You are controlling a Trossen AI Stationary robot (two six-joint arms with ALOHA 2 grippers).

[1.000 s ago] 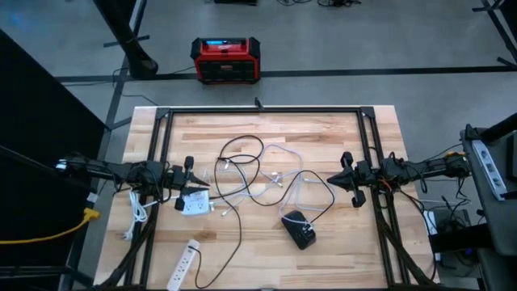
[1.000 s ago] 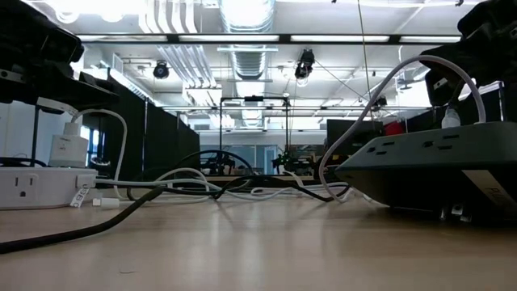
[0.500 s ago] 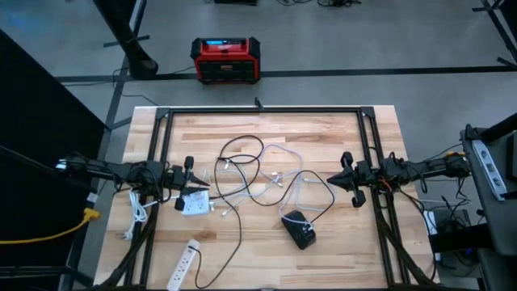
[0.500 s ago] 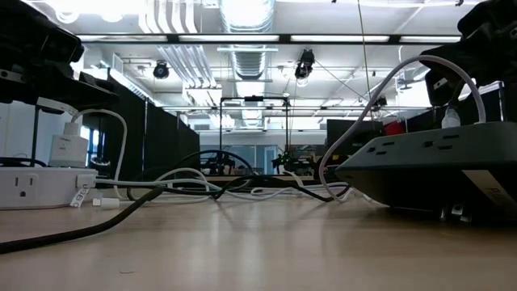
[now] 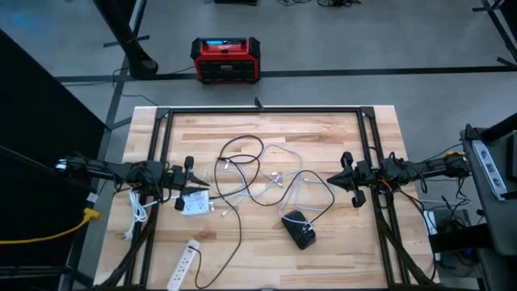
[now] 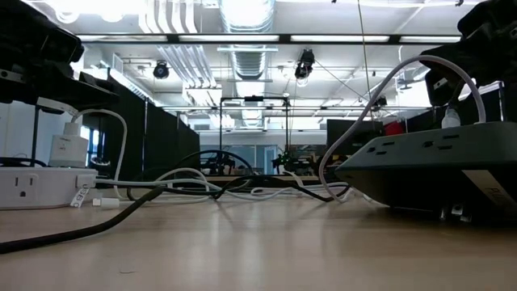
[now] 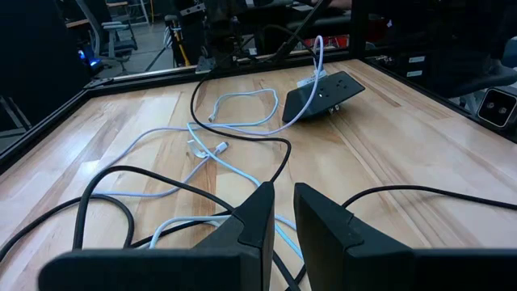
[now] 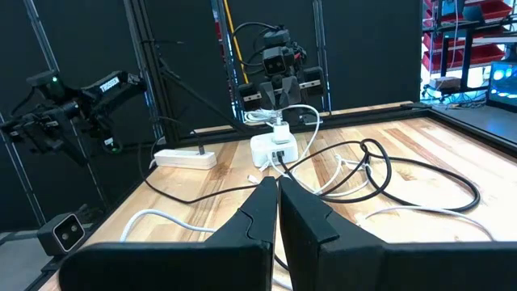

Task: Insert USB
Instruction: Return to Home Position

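My left fingers (image 7: 254, 222) are clenched on nothing, just beside the white outlet extension (image 5: 192, 204). A charger (image 8: 279, 129) stands plugged into it, so there is nothing left to hold. My right fingers (image 8: 258, 212) are likewise clenched and empty over the desk's (image 5: 266, 129) right side, well apart from the black outlet extension (image 5: 300, 229). The pale blue cable (image 7: 234, 171) lies slack between the two extensions. I judge the plugging finished, with both arms parked clear of the leads.
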